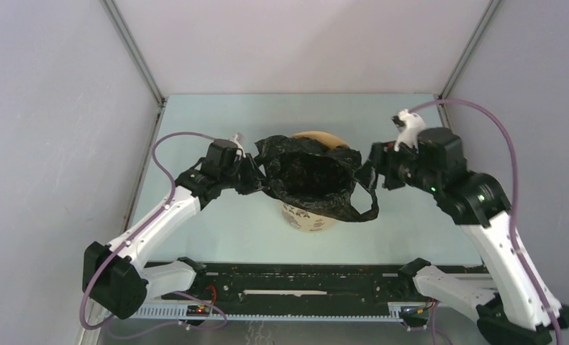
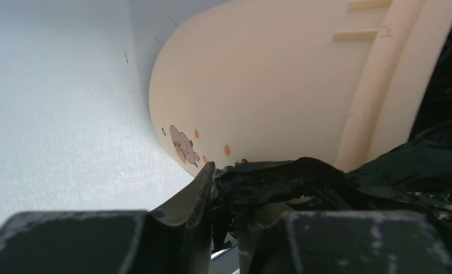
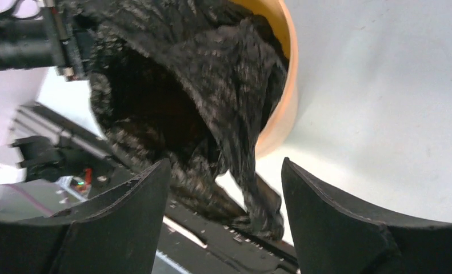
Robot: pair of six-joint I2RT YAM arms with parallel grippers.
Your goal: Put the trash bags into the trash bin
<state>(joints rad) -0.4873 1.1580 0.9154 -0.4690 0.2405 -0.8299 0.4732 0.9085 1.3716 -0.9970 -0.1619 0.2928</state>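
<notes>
The black trash bag (image 1: 311, 176) is spread open over the mouth of the pale yellow trash bin (image 1: 308, 218) at the table's middle; a loop handle (image 1: 364, 207) hangs down its right side. My left gripper (image 1: 256, 176) is shut on the bag's left edge (image 2: 280, 180), beside the bin's wall (image 2: 258, 91). My right gripper (image 1: 371, 171) is open just right of the bag, holding nothing. In the right wrist view the bag (image 3: 172, 103) and bin rim (image 3: 286, 97) show beyond the spread fingers (image 3: 326, 211).
A black rail (image 1: 303, 280) with wiring runs along the near table edge between the arm bases. White enclosure walls (image 1: 65, 144) stand left, right and behind. A purple cable (image 1: 508, 144) arcs over the right arm.
</notes>
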